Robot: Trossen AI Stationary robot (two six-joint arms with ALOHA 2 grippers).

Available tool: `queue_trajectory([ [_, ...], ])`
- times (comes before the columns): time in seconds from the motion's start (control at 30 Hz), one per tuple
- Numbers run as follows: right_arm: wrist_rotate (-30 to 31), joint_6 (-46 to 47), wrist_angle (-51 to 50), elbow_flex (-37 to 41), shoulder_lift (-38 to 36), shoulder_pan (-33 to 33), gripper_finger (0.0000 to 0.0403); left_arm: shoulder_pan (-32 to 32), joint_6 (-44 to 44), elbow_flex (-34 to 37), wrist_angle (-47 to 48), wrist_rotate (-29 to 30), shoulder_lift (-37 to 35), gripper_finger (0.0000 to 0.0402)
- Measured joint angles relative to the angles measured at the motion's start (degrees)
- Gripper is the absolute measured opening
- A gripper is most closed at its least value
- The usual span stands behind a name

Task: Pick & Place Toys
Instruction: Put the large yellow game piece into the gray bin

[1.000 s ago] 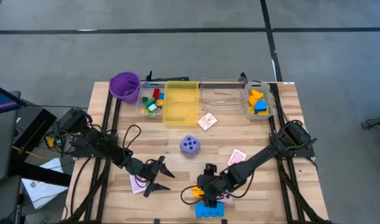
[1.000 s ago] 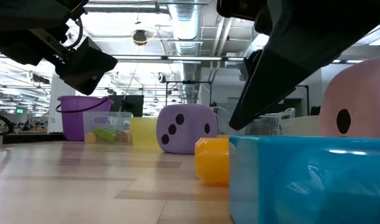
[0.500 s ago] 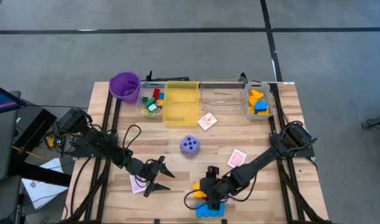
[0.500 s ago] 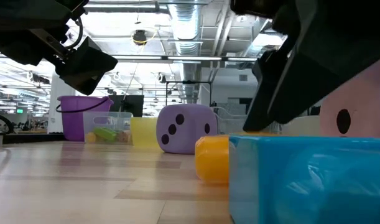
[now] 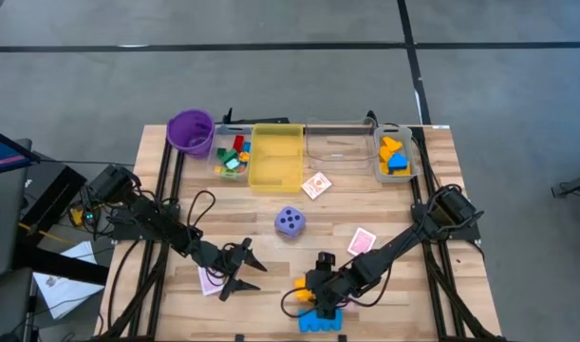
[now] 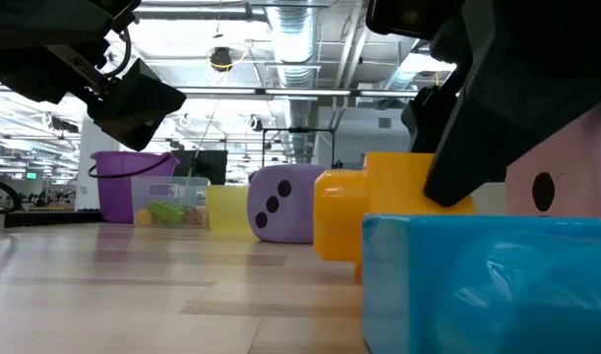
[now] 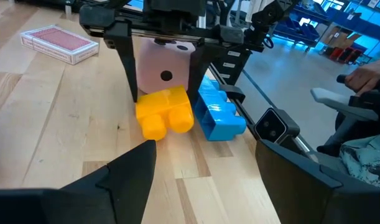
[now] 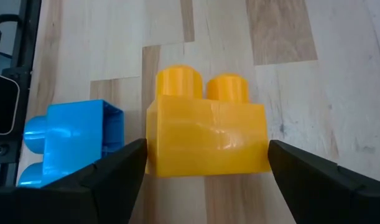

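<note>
The right gripper (image 5: 320, 296) works near the table's (image 5: 271, 228) front edge, its jaws clamped on a chunky yellow plastic brick (image 8: 205, 135) with two studs, raised off the wood. Just beside it, close to that front edge, lies a larger blue plastic brick (image 7: 218, 112), with a pink foam die (image 7: 164, 66) right behind them. The left gripper (image 5: 242, 270) waits spread wide and empty, left of this cluster, over a pink-backed card (image 5: 211, 279). A purple foam die (image 5: 290, 222) sits mid-table with open wood all around it.
</note>
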State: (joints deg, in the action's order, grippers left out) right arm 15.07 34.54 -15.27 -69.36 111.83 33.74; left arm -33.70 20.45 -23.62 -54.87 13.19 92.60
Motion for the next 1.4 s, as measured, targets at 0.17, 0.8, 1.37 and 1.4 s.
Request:
queue_trajectory([
  [0.17,-0.01,0.19,0.00,0.00,0.01,-0.46,0.0327,0.00,0.00,0.00,-0.01,0.00,0.00,0.0269],
  [0.8,-0.11,9.26,1.42,-0.02,0.01,-1.96,0.0303,0.00,0.00,-0.02,-0.01,0.00,0.00,0.0269],
  [1.37,-3.61,11.30,1.16,-0.02,0.07,-5.38,0.0388,-0.01,-0.02,-0.02,-0.01,0.00,0.02,0.0269],
  [1.4,-3.61,11.79,1.14,-0.02,0.07,-5.28,0.0389,0.01,-0.01,-0.02,-0.02,0.00,0.02,0.0269],
])
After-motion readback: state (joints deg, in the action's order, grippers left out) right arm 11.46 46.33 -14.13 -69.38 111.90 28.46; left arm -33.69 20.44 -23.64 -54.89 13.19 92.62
